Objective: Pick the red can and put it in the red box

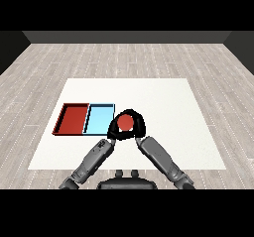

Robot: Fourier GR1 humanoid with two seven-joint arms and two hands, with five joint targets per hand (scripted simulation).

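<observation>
The red can stands on the white table, just right of the light blue tray. My right hand is curled round the can from its right and far sides. Close against the can's left side sits my left hand, its fingers relaxed, and the two black hands merge into one arc over the can. The red tray lies left of the blue one, with nothing in it. Only the can's top shows.
The two trays lie side by side, touching, on the table's left half. The table's right half and far part are bare white. Grey wooden floor surrounds the table.
</observation>
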